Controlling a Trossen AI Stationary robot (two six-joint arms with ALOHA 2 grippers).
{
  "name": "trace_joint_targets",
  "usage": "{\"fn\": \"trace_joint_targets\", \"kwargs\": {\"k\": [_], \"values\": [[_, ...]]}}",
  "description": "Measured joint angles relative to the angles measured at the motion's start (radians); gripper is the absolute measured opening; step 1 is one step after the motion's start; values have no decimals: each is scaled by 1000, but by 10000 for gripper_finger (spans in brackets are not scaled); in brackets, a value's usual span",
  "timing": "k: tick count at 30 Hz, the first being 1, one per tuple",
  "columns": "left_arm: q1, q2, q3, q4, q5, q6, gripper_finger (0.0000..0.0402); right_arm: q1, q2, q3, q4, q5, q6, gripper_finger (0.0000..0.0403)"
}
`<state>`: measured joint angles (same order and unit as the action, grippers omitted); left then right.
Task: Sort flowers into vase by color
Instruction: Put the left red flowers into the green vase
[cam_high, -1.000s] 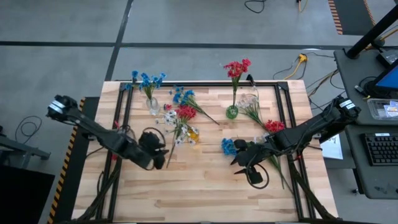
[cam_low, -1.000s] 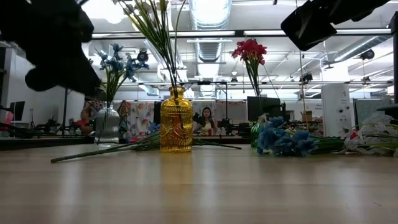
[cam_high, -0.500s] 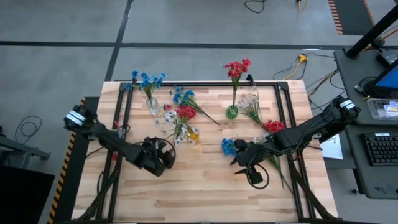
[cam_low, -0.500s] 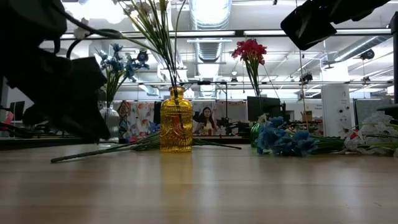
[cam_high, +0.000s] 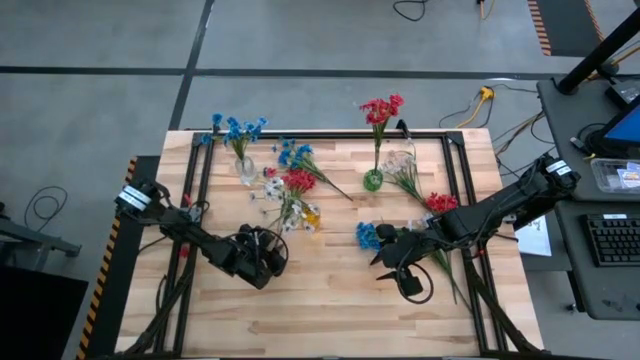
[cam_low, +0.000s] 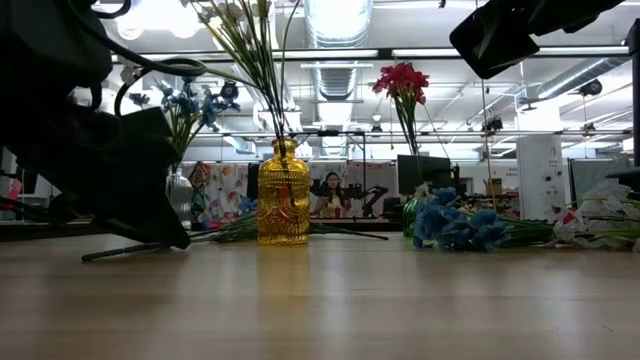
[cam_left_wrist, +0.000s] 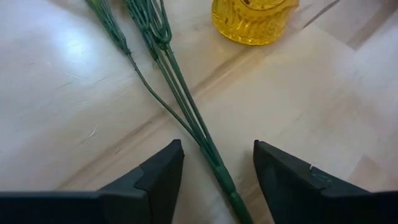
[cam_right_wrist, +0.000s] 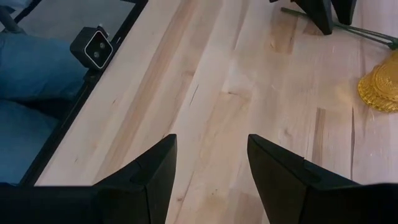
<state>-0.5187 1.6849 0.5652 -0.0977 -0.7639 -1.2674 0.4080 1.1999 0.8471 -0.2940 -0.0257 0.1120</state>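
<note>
1. While the right gripper (cam_high: 385, 262) hangs with fingers spread and empty over bare wood at about 4 o'clock from the worktop's (cam_high: 330, 310) centre, the left gripper (cam_high: 272, 250) sits low at about 8 o'clock, its fingers (cam_left_wrist: 158, 177) released on either side of a bunch of green stems (cam_left_wrist: 186, 118) lying flat on the wood, touching none of them that can be seen
2. That loose sprig, red-topped (cam_high: 292, 185), runs from the left gripper toward 12 o'clock past the yellow vase (cam_high: 311, 214), which stands just beside its stems near the worktop's centre
3. Blue flowers (cam_high: 238, 130) stand in a clear vase (cam_high: 245, 168) toward 11 o'clock; red flowers (cam_high: 381, 110) stand in a green vase (cam_high: 372, 181) toward 1 o'clock
4. Another blue sprig (cam_high: 295, 155) lies on the wood between the clear vase and the green one
5. A blue cluster (cam_high: 368, 236) lies on the worktop just beside the right gripper, with a red cluster (cam_high: 440, 202) and pale blossoms (cam_high: 400, 160) farther toward 2 o'clock
6. In the low view the yellow vase (cam_low: 283, 195) holds tall green stems, and the blue cluster (cam_low: 455, 225) rests on the wood to its right
</note>
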Motion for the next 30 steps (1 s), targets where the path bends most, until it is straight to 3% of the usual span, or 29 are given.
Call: {"fn": "trace_joint_targets", "kwargs": {"k": [12, 22, 27, 30], "values": [[2, -17, -3, -34, 3, -76, 9, 0, 0, -1, 8, 0, 0, 189], [1, -52, 12, -80, 8, -124, 1, 0, 0, -1, 8, 0, 9, 189], [-5, -123, 68, -276, 39, -150, 0, 0, 0, -1, 7, 0, 11, 189], [-18, -169, 134, -466, 108, -172, 0, 0, 0, -1, 8, 0, 17, 189]]}}
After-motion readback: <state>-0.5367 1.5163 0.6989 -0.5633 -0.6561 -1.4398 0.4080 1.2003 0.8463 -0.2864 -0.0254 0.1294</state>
